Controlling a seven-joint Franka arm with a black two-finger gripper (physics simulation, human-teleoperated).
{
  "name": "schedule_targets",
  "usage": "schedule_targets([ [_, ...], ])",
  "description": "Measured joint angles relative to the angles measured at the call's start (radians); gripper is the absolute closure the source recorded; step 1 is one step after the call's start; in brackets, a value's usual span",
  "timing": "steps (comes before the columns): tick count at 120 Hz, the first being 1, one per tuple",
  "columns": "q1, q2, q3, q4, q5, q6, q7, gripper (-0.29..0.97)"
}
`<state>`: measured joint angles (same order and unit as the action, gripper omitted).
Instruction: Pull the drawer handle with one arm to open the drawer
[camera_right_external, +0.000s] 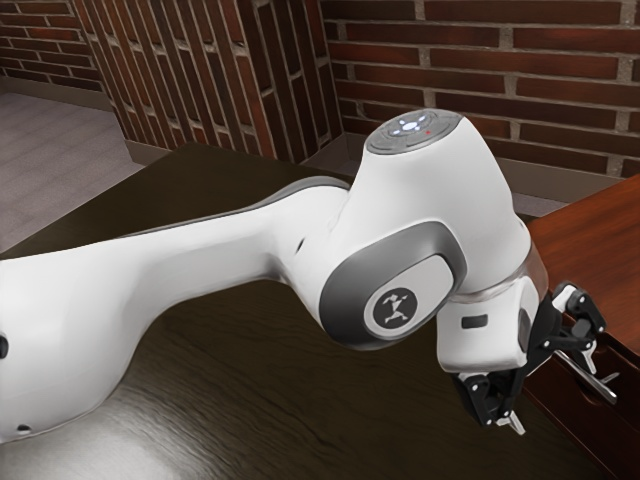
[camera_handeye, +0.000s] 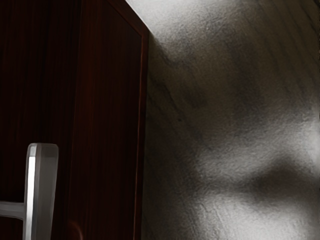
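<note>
arm (camera_right_external: 200, 290) is nearest the camera: comes in from the exterior view's left, big white links stretched low over the dark table (camera_right_external: 250, 420), wrist bent down at its far end so the hand faces the wood on the exterior view's right

gripper (camera_right_external: 548, 372) is spread wide: one black finger low, near the table, the other higher up. drawer handle (camera_right_external: 592, 368) is just beside them and looks to sit at the mouth of the gap. can't tell if either finger touches the bar, so not calling it a grip

wrist view agrees: the handle's silver bar is close under the hand, in front of the dark wood drawer front (camera_handeye: 107, 125), with grey table surface beside it

progress, my read:
- approach basically done, hand is at the handle
- grasp not confirmed
- pull not started; no gap or pulled-out box visible around the drawer front, so I take it as shut
- left to do: close on the bar, then pull straight back from the cabinet (camera_right_external: 590, 240), toward the exterior view's left

risk: fingers wide and hand tilted. if the bar isn't centred, one finger may close past it and slip off on the pull

farther right: the red-brown cabinet body holding the drawer, at the table's right end

farthest: brick wall (camera_right_external: 480, 60) behind everything, grey floor (camera_right_external: 50, 150) at far left
</note>
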<state>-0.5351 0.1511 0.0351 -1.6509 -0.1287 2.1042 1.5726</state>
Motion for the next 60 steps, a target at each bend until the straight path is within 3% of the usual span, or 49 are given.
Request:
schedule_targets([
  [60,0.014,-0.057,-0.001,-0.066,0.003,-0.043,0.003,0.0],
])
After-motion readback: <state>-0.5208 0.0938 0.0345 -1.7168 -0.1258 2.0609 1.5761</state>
